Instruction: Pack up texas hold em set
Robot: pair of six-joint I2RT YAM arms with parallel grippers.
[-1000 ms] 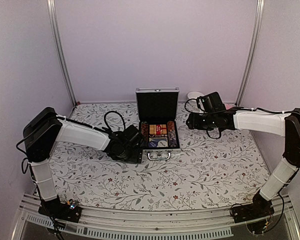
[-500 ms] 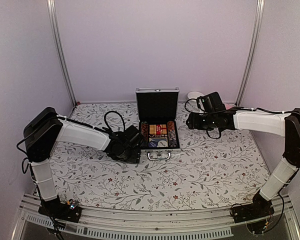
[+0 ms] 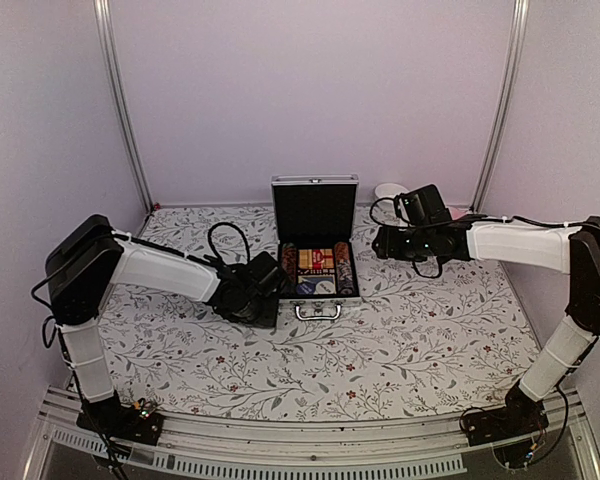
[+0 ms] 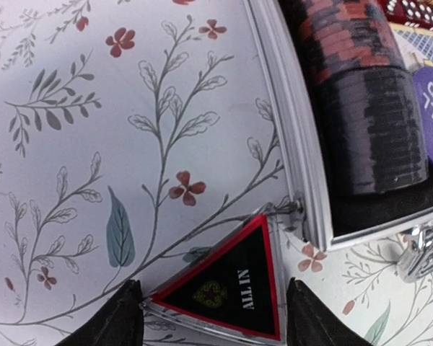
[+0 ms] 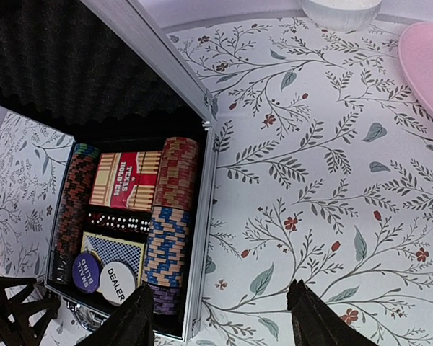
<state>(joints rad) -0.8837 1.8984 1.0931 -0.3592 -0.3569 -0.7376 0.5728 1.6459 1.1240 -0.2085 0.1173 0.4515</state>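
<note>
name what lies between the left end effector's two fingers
The black ALL IN triangle, flat on the cloth beside the case's corner; the left wrist view shows it.

Lab test booth: plain walls (image 3: 310, 90), aluminium posts (image 3: 120, 100).

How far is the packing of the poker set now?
Done: chips, card pack and dice sit in the case. In hand: the left gripper straddles the black ALL IN triangle lying outside on the table. Left: put it in, close the lid.
</note>
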